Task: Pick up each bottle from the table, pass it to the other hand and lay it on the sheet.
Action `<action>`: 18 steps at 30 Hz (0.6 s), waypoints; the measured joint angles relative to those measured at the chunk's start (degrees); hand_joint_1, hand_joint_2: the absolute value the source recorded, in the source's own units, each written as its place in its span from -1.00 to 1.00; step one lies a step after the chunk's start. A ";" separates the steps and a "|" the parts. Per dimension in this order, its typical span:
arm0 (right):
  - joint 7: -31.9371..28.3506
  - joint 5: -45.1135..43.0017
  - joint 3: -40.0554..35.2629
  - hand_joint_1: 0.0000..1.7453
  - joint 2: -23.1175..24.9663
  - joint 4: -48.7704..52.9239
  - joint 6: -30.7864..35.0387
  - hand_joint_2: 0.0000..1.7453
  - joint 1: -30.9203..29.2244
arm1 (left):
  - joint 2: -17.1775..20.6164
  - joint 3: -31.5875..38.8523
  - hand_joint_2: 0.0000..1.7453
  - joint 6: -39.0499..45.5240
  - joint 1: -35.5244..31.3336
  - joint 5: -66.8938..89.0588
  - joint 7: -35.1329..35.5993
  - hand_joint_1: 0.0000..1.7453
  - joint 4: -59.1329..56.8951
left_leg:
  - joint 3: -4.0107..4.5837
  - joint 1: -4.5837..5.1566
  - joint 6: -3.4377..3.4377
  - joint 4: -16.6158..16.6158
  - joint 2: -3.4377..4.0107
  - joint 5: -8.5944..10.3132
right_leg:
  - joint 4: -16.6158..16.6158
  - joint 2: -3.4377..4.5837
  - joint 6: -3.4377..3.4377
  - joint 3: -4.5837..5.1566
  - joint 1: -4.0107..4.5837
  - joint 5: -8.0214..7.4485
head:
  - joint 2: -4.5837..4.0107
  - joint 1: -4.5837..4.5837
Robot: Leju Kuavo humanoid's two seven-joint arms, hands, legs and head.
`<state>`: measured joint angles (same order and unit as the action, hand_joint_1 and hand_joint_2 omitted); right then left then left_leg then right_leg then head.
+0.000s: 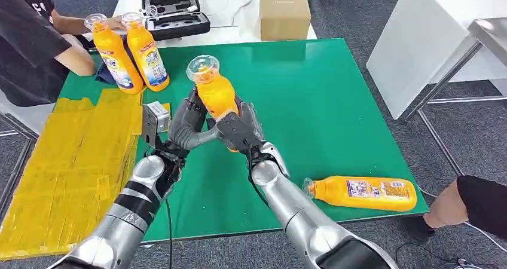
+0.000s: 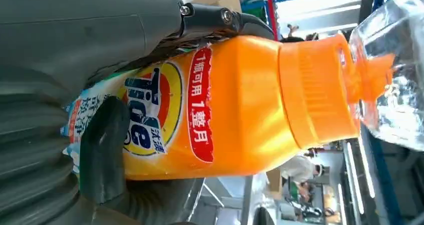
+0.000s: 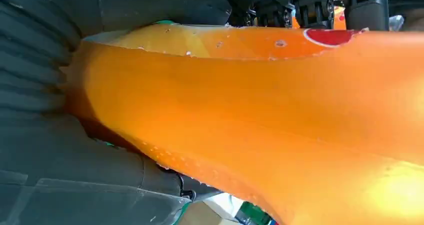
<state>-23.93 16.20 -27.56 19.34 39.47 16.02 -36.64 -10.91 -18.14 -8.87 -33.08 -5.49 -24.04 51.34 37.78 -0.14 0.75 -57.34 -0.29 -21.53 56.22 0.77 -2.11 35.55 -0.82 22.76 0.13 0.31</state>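
Note:
An orange bottle with a clear cap stands upright above the middle of the green table. My left hand is open at one side of it and my right hand grips the other side. Up close, the left wrist view shows the bottle with its label and my thumb across it; the right wrist view shows its orange body. Another orange bottle lies on its side near the table's front right edge. Two more bottles stand at the back left. The yellow sheet covers the table's left side.
A person sits at the back left, one hand by the two standing bottles. Another person's arm is at the right front. A cardboard box and an open black case lie on the white table behind.

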 measured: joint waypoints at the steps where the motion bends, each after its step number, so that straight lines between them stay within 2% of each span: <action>1: 0.04 -0.11 -0.26 1.00 -0.02 -0.20 0.02 1.00 -0.15 | 0.00 0.00 1.00 0.18 0.05 0.05 -0.04 -1.00 0.00 | 0.00 0.00 0.00 0.00 0.00 0.00 | 0.00 0.00 0.00 0.00 0.00 0.00 | 0.00 0.00; 6: 0.39 -0.13 -1.38 1.00 -0.31 -0.90 0.07 1.00 -0.65 | 0.00 0.00 1.00 2.51 0.20 1.63 -0.07 -1.00 -0.02 | 0.00 0.00 0.00 0.00 0.00 0.00 | 0.00 0.00 0.00 0.00 0.00 0.00 | 0.00 0.00; 7: 0.52 -0.13 -1.64 1.00 -0.31 -1.05 0.07 1.00 -0.71 | 0.00 0.00 1.00 3.61 0.21 2.41 -0.07 -0.92 -0.04 | -0.01 0.00 0.00 0.00 0.01 0.00 | 0.00 0.00 0.00 0.00 0.00 0.00 | 0.00 0.00; 8: 0.70 -0.11 -2.04 1.00 -0.31 -1.20 0.07 1.00 -0.78 | -0.02 0.00 1.00 4.73 0.21 3.30 -0.07 -0.38 -0.11 | 0.00 0.00 0.00 0.00 0.01 0.00 | 0.00 0.00 0.00 0.00 0.00 0.00 | 0.00 0.00; 11: 0.61 0.52 -4.74 1.00 0.07 -1.53 -0.28 1.00 -0.03 | -0.17 0.15 1.00 6.43 -0.44 4.24 0.20 -0.38 -0.55 | -0.01 0.00 0.00 0.00 0.06 0.00 | 0.00 0.02 0.00 0.02 0.01 0.00 | 0.00 -0.02; 12: 0.63 0.59 -5.38 1.00 0.02 -1.75 -0.33 1.00 0.01 | 0.02 0.39 1.00 6.49 -0.52 4.46 0.20 0.26 -0.68 | -0.02 0.00 0.00 0.00 0.05 0.00 | 0.01 0.02 0.00 0.04 0.00 0.00 | 0.00 0.15; 13: 0.66 0.57 -5.66 1.00 0.02 -1.90 -0.33 1.00 0.01 | 0.02 0.46 1.00 6.51 -0.46 4.48 0.17 0.66 -0.79 | 0.01 -0.01 -0.01 0.00 0.03 0.01 | 0.01 0.01 0.01 0.05 0.02 0.00 | 0.00 -0.02; 15: 0.68 0.55 -6.12 1.00 0.02 -2.12 -0.35 1.00 -0.02 | 0.04 0.79 1.00 6.51 -0.44 4.48 0.15 0.78 -0.85 | 0.01 -0.02 -0.01 0.00 0.03 0.01 | 0.01 0.01 0.01 0.05 0.01 0.00 | 0.00 0.02; 17: 0.68 0.70 -6.45 1.00 0.02 -2.36 -0.55 1.00 -0.13 | 0.09 1.01 1.00 6.54 -0.37 4.46 0.15 1.00 -0.87 | 0.01 -0.01 -0.01 0.00 0.07 0.00 | 0.01 0.02 0.01 0.05 0.01 0.00 | 0.00 -0.02; 18: 0.68 1.20 -6.62 1.00 0.02 -2.60 -0.66 1.00 -0.22 | 0.09 1.27 1.00 6.54 -0.28 4.46 0.11 1.00 -0.87 | 0.01 -0.01 -0.01 0.00 0.07 0.00 | 0.01 0.02 0.00 0.05 0.00 0.00 | 0.00 0.00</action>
<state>-23.26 17.40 -34.18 19.37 36.87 15.36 -36.86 -10.82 -16.87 -2.34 -33.36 -1.03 -23.93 50.47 37.79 -0.15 0.74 -57.34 -0.22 -21.52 56.24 0.79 -2.11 35.60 -0.82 22.76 0.13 0.31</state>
